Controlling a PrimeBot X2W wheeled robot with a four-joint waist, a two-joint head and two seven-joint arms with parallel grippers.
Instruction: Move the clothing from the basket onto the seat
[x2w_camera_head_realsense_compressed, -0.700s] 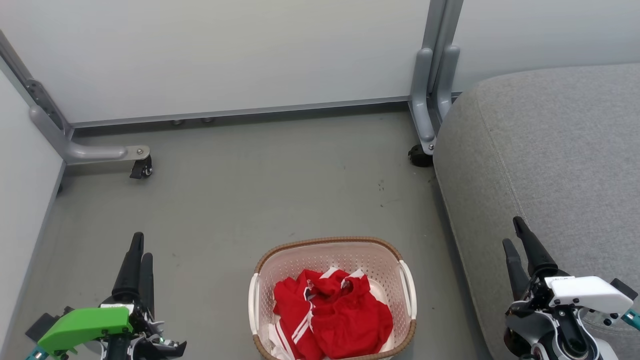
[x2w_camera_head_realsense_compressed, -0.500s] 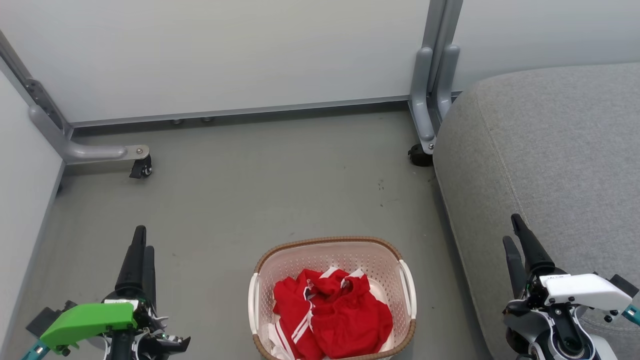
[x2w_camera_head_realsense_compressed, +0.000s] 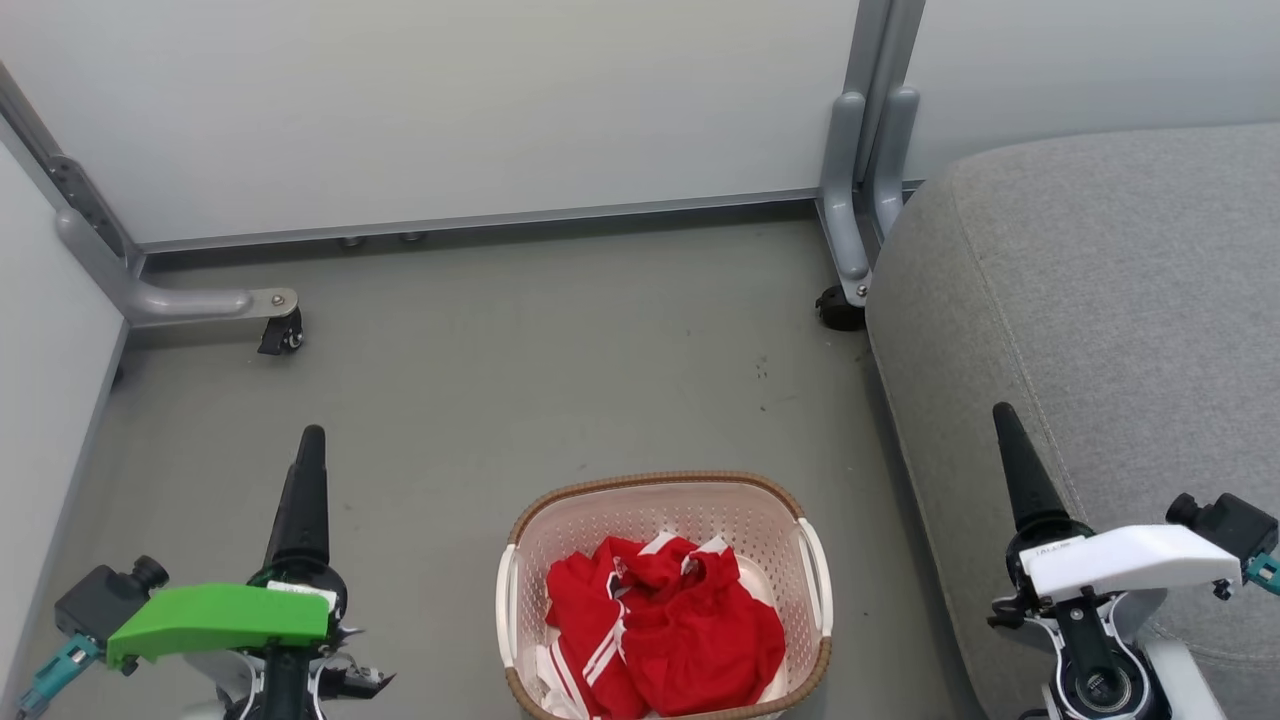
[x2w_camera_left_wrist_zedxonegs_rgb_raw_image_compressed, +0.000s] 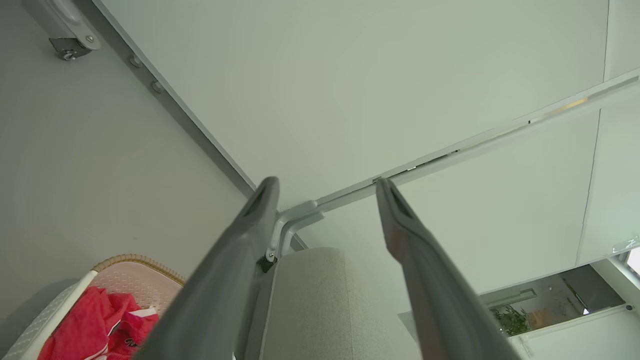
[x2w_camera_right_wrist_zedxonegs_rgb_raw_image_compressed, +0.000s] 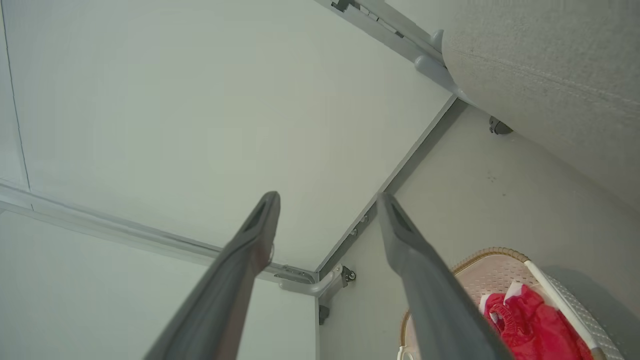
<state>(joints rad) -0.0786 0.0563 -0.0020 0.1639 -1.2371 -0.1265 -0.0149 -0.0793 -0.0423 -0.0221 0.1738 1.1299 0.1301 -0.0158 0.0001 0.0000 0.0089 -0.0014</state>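
Red clothing (x2w_camera_head_realsense_compressed: 665, 625) with white stripes lies bunched in the cream basket (x2w_camera_head_realsense_compressed: 660, 498) with a brown rim, on the floor at the bottom middle of the head view. The grey seat (x2w_camera_head_realsense_compressed: 1110, 300) rises to the right of it. My left gripper (x2w_camera_head_realsense_compressed: 305, 450) stands to the left of the basket, above the floor, open and empty. My right gripper (x2w_camera_head_realsense_compressed: 1005, 425) stands to the right, in front of the seat's edge, open and empty. The left wrist view shows the clothing (x2w_camera_left_wrist_zedxonegs_rgb_raw_image_compressed: 95, 327), basket (x2w_camera_left_wrist_zedxonegs_rgb_raw_image_compressed: 132, 265) and seat (x2w_camera_left_wrist_zedxonegs_rgb_raw_image_compressed: 307, 300) past its spread fingers (x2w_camera_left_wrist_zedxonegs_rgb_raw_image_compressed: 240, 260). The right wrist view shows the clothing (x2w_camera_right_wrist_zedxonegs_rgb_raw_image_compressed: 530, 325) and basket (x2w_camera_right_wrist_zedxonegs_rgb_raw_image_compressed: 492, 255).
Pale partition panels (x2w_camera_head_realsense_compressed: 450, 100) close off the back and left. Their grey metal feet with castors stand at the back left (x2w_camera_head_realsense_compressed: 280, 335) and beside the seat's corner (x2w_camera_head_realsense_compressed: 845, 305). Grey floor (x2w_camera_head_realsense_compressed: 560, 370) stretches between the basket and the panels.
Both grippers have turned about their wrists, so each now shows edge-on as a single finger in the head view, and both have shifted slightly forward. Basket and clothing have not moved.
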